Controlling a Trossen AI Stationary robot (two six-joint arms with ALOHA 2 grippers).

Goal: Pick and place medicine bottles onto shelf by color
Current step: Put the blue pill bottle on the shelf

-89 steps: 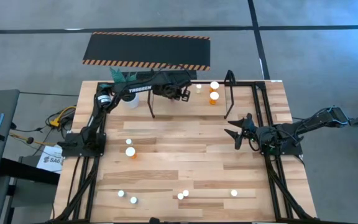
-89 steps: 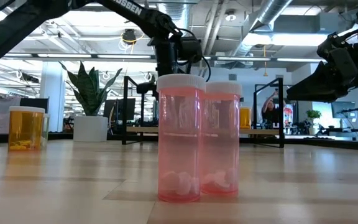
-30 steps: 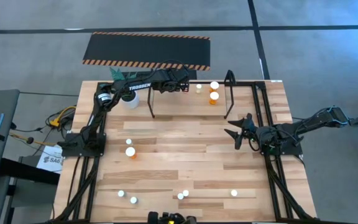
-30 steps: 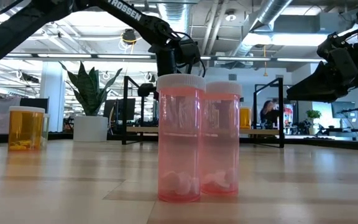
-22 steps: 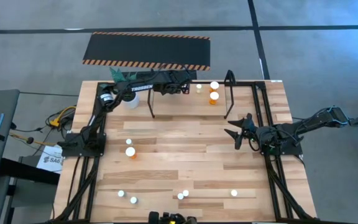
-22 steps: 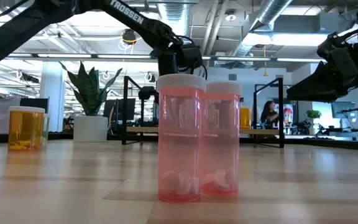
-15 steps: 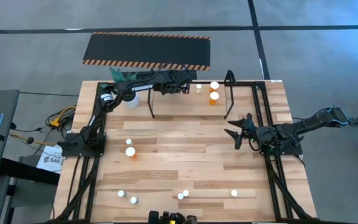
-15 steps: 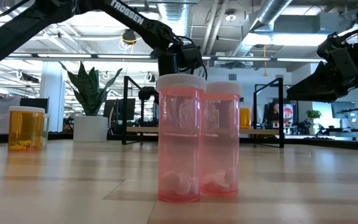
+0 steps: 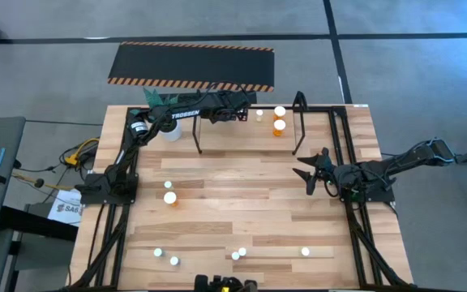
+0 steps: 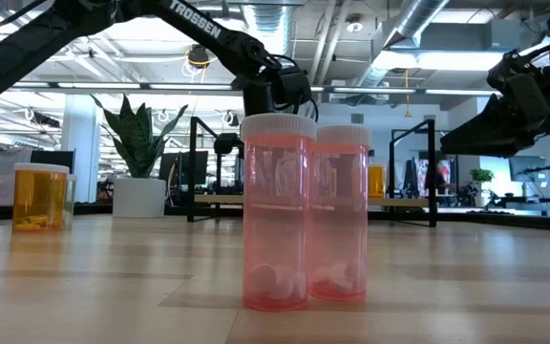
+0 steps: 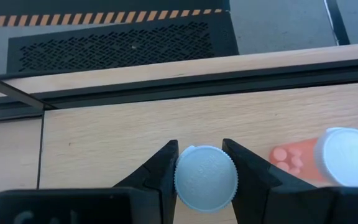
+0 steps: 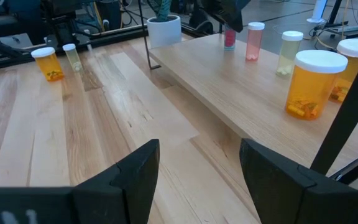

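My left gripper (image 9: 240,114) reaches over the shelf (image 9: 217,123) at the table's far edge and is shut on a pinkish medicine bottle (image 11: 206,179), which the left wrist view shows only as a white cap. The right wrist view shows its pink body (image 12: 229,38) below the dark fingers. Next to it on the shelf board stand a pink bottle (image 12: 254,41), a greenish one (image 12: 289,53) and two large orange ones (image 12: 316,84). My right gripper (image 9: 306,173) waits open at the table's right side. My left gripper pinches the bottle between its two fingers at the white cap's opposite sides (image 11: 179,177). The fingers come slanting down from above and from the table's near side. The bottle stays upright over the shelf board; I cannot tell whether its base rests on it.
Two pink bottles (image 10: 275,210) stand together near the table's front edge, with other small bottles (image 9: 305,251) around them. An orange bottle (image 9: 170,198) and a smaller one stand left of centre. A white plant pot (image 9: 171,130) sits by the shelf's left post.
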